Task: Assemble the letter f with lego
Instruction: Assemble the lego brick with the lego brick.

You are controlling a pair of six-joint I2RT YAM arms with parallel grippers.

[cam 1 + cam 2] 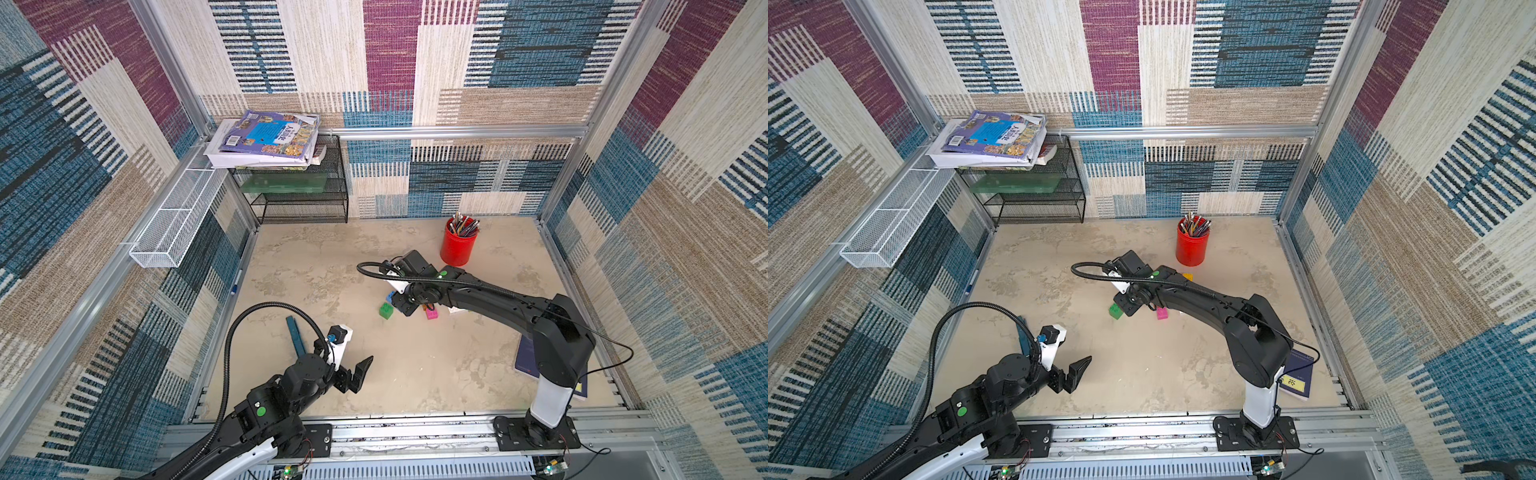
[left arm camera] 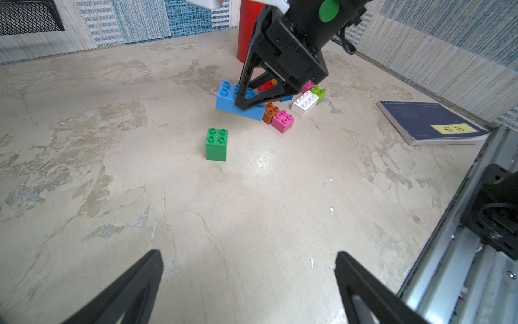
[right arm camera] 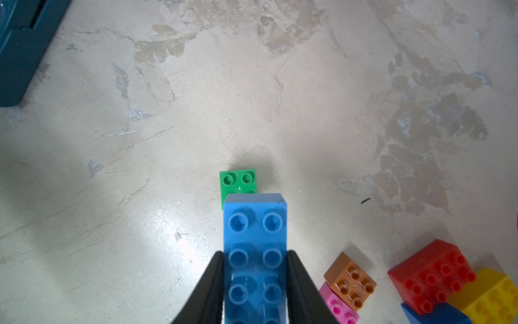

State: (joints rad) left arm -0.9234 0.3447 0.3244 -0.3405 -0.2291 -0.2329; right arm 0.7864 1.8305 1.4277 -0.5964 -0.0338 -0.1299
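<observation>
the right gripper (image 3: 255, 256) is clamped on a long light blue brick (image 3: 255, 224), one finger on each long side, studs facing the wrist camera. less than half of the brick sticks out ahead of the fingertips, and in the left wrist view it sits tilted in the grip. just past its free end, lower down and not touching it, a green brick (image 3: 238, 179) stands alone on the table, studs up. close beside the gripper, mostly hidden under the right arm in both top views, lies the rest of the lego. there an orange brick (image 3: 350, 280) touches a pink brick (image 3: 336, 307). a red brick (image 3: 431, 275), a dark blue brick (image 3: 431, 315) and a yellow brick (image 3: 493, 297) are bunched together. from the left wrist, a white brick (image 2: 305, 103) shows with a lime brick (image 2: 319, 94) at its far end.

the left gripper (image 2: 248, 254) is well apart from all of this, jaws spread wide and holding nothing, over bare table with a teal bar (image 1: 296, 336) near it.

the table (image 1: 415, 374) is mottled beige. the walls are carpet-like patchwork in blue, tan, cream and purple. a dark notebook (image 2: 429, 123) lies flat near the right arm's base.

behind the right gripper stands a red cup (image 1: 458, 245) packed with pens and pencils. in the far corner a black wire shelf (image 1: 303, 208) carries a stack of books (image 1: 266, 139) on top and a flat green thing (image 1: 286, 183) inside. a white mesh basket (image 1: 174, 224) hangs on the wall beside it.
</observation>
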